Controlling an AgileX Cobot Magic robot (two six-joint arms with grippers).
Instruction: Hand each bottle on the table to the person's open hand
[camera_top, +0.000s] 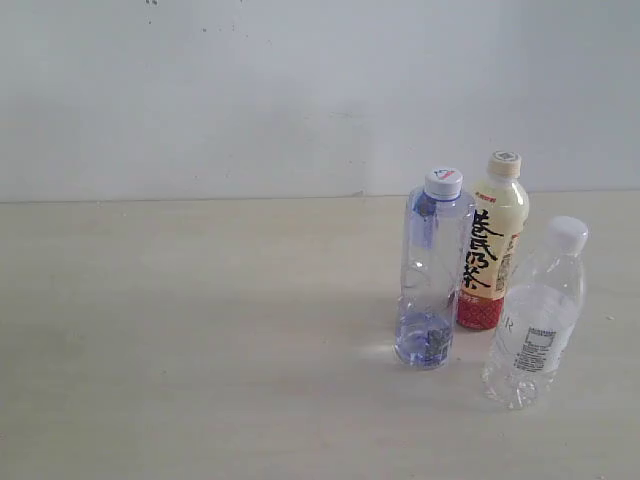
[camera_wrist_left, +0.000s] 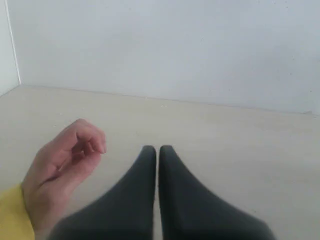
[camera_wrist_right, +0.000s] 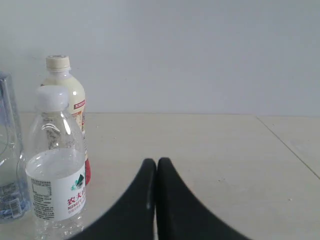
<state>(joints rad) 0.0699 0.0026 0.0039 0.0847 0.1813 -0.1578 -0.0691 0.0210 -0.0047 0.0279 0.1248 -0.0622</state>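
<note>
**Three bottles stand on the right of the table; both grippers are closed and empty**

In the left wrist view a bare hand (camera_wrist_left: 60, 167) with a bright yellow cuff (camera_wrist_left: 14, 216) lies low over the pale table (camera_top: 200, 340). Its fingers curl loosely inward. I cannot tell whether it touches the surface. Just beside it is the left gripper (camera_wrist_left: 157, 150), two smooth black tapering fingers with their tips pressed almost together and nothing between them.

In the exterior view the left half of the tabletop is bare beige with a faint wood grain, and it meets a plain grey-white wall (camera_top: 250, 100).

The bottles stand upright in a close group right of centre.
- **Blue bottle (camera_top: 432, 275):** the leftmost, a tall one of clear blue-tinted plastic with a white cap and a ribbed body. A little liquid sits in its base.
- **Cream bottle (camera_top: 495, 250):** just behind it to the right, of opaque plastic with a cream cap, large black characters down its side and a red band at the bottom.
- **Clear bottle (camera_top: 535, 320):** the rightmost and nearest the camera, with a white cap and a white printed label around its middle.

The right wrist view shows the right gripper (camera_wrist_right: 156, 162) near the bottles but apart from them. Its black fingers are shut tight together, holding nothing.
</note>
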